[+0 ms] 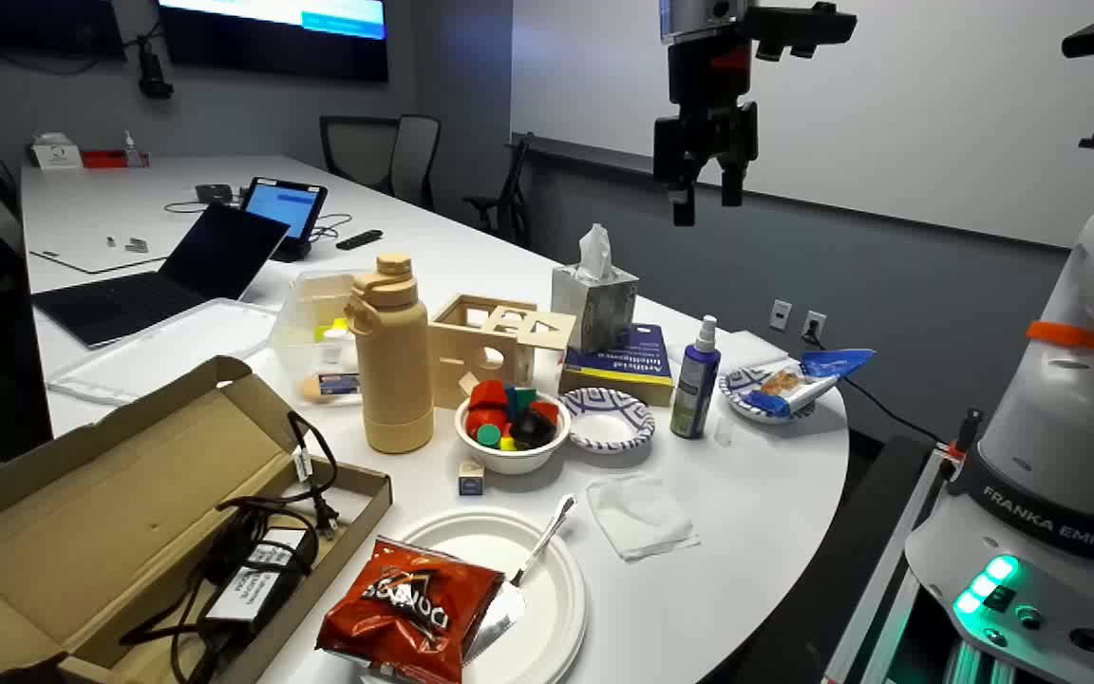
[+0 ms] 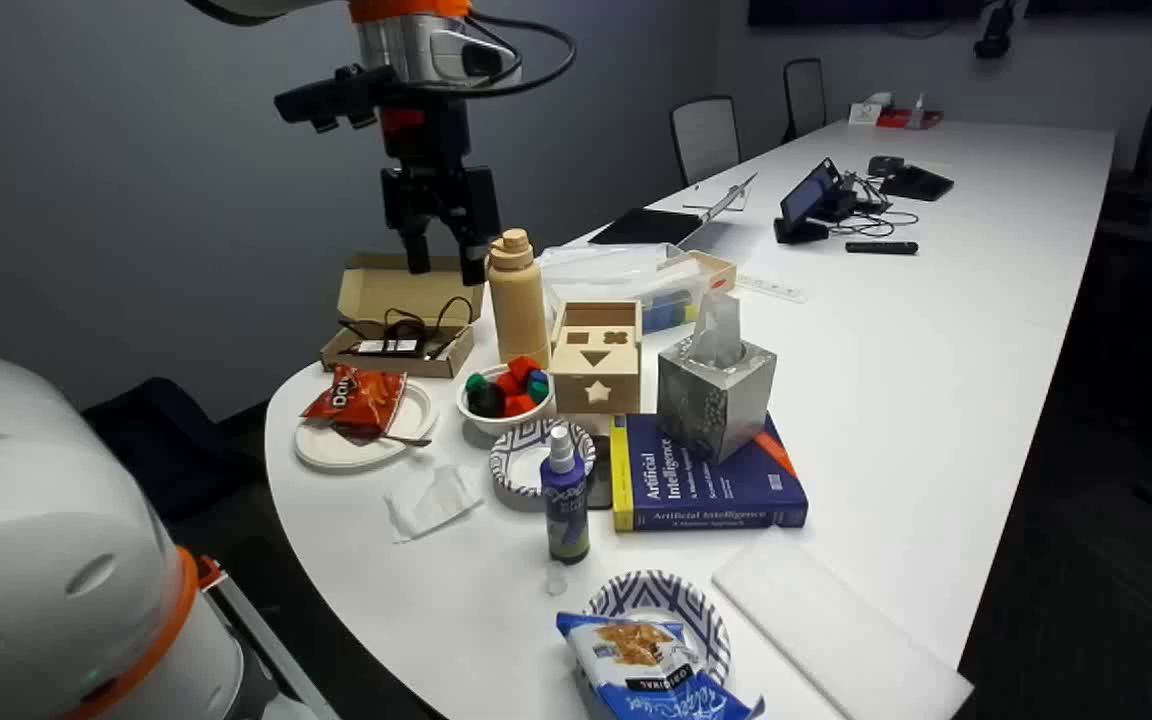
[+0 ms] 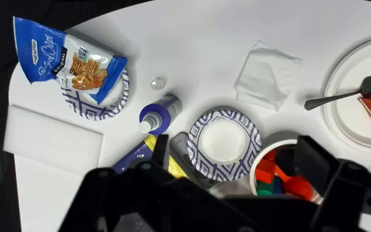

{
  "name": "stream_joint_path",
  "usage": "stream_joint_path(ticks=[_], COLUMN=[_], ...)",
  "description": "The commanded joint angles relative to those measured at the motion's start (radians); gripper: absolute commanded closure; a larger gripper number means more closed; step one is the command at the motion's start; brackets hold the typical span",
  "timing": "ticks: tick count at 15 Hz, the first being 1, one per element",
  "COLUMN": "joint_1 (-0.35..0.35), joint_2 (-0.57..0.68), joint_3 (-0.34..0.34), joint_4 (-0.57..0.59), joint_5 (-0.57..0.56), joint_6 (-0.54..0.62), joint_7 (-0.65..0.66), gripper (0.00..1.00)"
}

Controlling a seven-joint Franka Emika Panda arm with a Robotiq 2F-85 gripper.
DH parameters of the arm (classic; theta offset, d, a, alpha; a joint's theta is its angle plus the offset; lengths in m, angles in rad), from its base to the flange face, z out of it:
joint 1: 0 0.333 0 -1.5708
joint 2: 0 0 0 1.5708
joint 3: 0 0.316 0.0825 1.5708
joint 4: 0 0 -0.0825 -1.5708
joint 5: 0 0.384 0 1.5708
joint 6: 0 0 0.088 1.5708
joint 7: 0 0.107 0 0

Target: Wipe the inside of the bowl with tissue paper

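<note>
Up close in an exterior view there's a shiny red chip bag [image 1: 414, 608] on a round white plate [image 1: 555, 598], then just past that the folded, squarish, thin white tissue sheet [image 1: 642, 516], lying flat on the smooth white worktop [image 1: 756, 494]. Should be next to weightless and floppy, so I'd guess it slides or tears if you're rough; I'd pinch a raised crease near the middle and let it bunch into a pad. No real front to it, but it looks a bit longer one way, with that axis aimed roughly at the round paper bowl with a blue-patterned rim [image 1: 608, 423], near but not touching. I'm assuming that's the target, since the plain white round bowl [image 1: 512, 463] beside it is heaped with coloured blocks [image 1: 512, 418]. Further back (handy backup, maybe) a white tissue tuft [image 1: 594, 252] pokes up from a silver-grey cube-shaped box [image 1: 594, 315]. Black two-fingered end effector [image 1: 708, 197] hangs high above the lot, spread wide, holding nothing.
</note>
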Motion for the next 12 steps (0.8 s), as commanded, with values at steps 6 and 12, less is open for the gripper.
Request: stream_joint_path(ticks=[6, 12], joint_1=[0.020, 0.076], joint_2=[0.154, 0.436], joint_3=[-0.023, 0.002], joint_4=[-0.109, -0.186], joint_5=[0.065, 0.201], joint_6=[0.268, 0.542], joint_7=[0.023, 0.081], gripper=[0.00, 0.00])
